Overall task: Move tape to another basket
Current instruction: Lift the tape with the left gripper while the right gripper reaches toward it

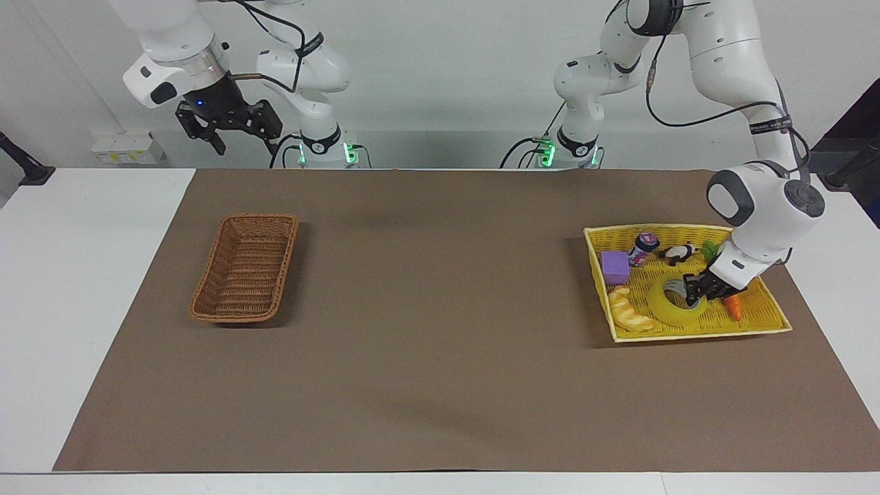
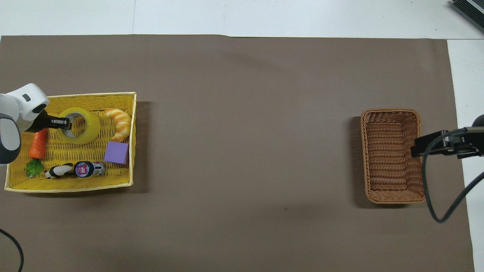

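Note:
The yellow tape [image 1: 670,307] lies in the bright yellow basket [image 1: 756,328] at the left arm's end of the table. It also shows in the overhead view [image 2: 87,130]. My left gripper [image 1: 693,291] is shut on the tape's wall, one finger in its grey-white core, and that side of the roll is tipped up a little. The brown wicker basket [image 1: 245,268] stands empty at the right arm's end. My right gripper [image 1: 246,146] waits open, high in the air, and in the overhead view [image 2: 415,148] it hangs over the wicker basket's rim.
In the yellow basket with the tape lie a croissant [image 1: 629,311], a purple block [image 1: 614,267], a carrot [image 1: 733,307], a small can [image 1: 644,246] and a black-and-white toy [image 1: 679,253]. A brown mat [image 1: 440,323] covers the table between the baskets.

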Available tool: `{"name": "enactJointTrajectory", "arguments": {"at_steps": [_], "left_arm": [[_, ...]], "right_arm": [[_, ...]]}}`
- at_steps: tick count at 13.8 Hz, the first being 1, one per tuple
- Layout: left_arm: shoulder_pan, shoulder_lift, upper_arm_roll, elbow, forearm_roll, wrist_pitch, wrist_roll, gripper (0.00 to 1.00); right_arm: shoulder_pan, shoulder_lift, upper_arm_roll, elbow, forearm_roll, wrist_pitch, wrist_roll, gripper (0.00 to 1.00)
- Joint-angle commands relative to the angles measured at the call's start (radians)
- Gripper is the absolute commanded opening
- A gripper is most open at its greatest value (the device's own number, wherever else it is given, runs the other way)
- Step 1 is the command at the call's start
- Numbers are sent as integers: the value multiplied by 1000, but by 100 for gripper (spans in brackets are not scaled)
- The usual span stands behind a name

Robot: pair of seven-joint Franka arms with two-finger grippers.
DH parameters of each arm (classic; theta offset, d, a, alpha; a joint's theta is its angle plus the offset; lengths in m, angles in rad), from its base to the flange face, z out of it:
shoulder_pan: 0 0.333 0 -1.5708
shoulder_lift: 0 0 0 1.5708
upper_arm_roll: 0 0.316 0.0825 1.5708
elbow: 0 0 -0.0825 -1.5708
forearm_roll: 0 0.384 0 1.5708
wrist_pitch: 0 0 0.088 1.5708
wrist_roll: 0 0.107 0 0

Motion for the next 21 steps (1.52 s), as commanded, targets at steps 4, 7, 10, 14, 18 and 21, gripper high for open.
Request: {"name": "enactJointTrajectory", "arguments": {"at_steps": [4, 7, 10, 14, 18, 21], "left_arm": [[-17, -72, -8, 41, -13, -69, 7, 0], [-92, -61, -8, 63, -34, -66, -22, 0], [-177, -59, -8, 66, -140, -61, -121, 0], [-358, -58, -8, 83, -141, -44, -420, 0], [-501, -64, -9, 75, -144, -46, -571, 0], [-610, -72, -12, 68, -235, -32, -631, 0]], "right_arm": [[-8, -13, 2, -1, 6, -3, -18, 100], [4, -37, 3, -47, 15, 32, -16, 100], [11, -73, 9, -151, 49, 125, -21, 100], [50, -70, 17, -267, 164, 274, -4, 100], [57, -24, 17, -320, 303, 374, 2, 100], [63, 37, 17, -364, 486, 458, -13, 100]]}}
